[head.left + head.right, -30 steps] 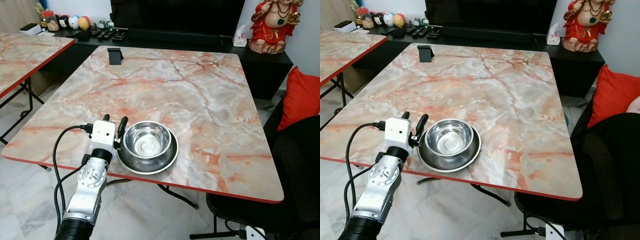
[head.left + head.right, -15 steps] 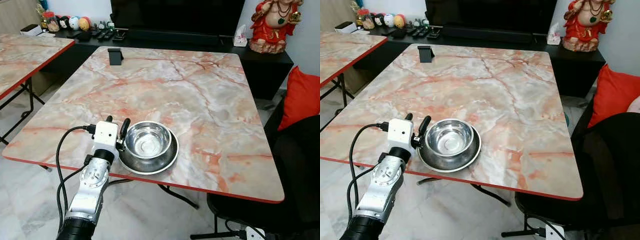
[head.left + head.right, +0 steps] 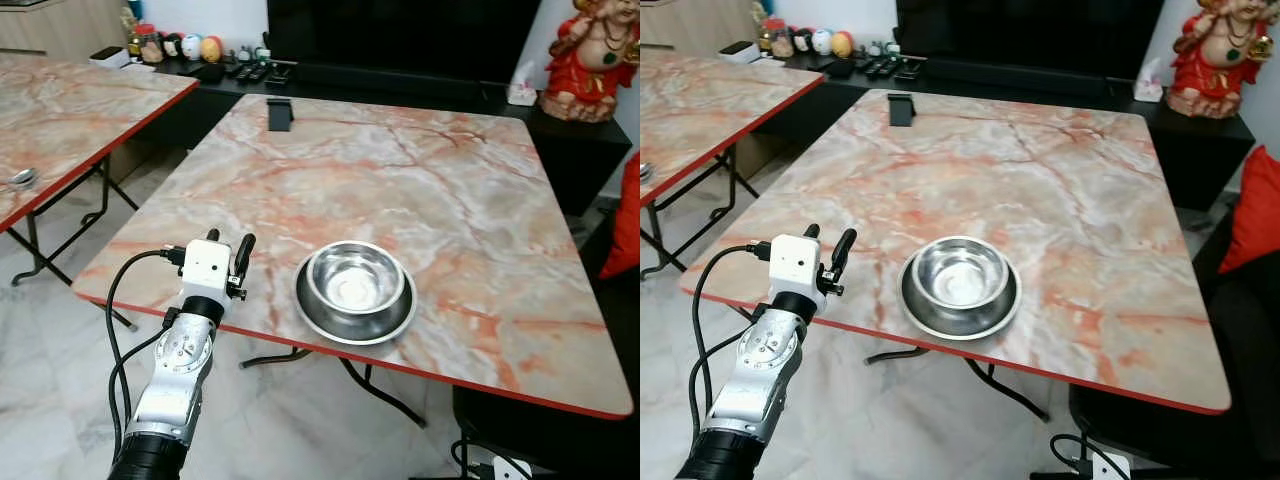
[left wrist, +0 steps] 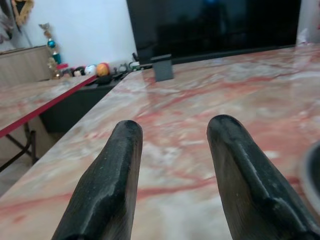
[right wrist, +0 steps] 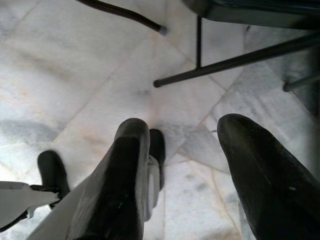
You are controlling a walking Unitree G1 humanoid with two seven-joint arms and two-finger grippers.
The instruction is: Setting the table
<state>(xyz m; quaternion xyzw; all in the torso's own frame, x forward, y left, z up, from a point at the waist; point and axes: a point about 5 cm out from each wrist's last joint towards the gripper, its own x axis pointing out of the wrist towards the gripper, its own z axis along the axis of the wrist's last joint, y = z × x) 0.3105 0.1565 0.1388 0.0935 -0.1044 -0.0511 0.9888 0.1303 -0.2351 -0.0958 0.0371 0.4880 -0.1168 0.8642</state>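
A steel bowl [image 3: 355,280] sits inside a wider steel plate [image 3: 318,318] near the front edge of the marble table [image 3: 450,170]. My left gripper [image 3: 229,243] hovers over the table's front left part, a hand's width to the left of the plate and not touching it. Its fingers [image 4: 112,165] are open with nothing between them, and the plate's rim just shows at the edge of the left wrist view. My right gripper [image 5: 182,135] hangs over the tiled floor, open and empty.
A small black stand [image 3: 280,113] is at the table's far left edge. A second marble table [image 3: 60,100] with a silver utensil [image 3: 20,179] stands to the left. A TV console [image 3: 400,80] and red statue [image 3: 598,55] are behind; a black chair [image 3: 540,440] is at lower right.
The whole view has shifted, so the camera moved. My left gripper, which was above and beside the plate's left rim, now stands clear of it to the left. The bowl and plate stay put.
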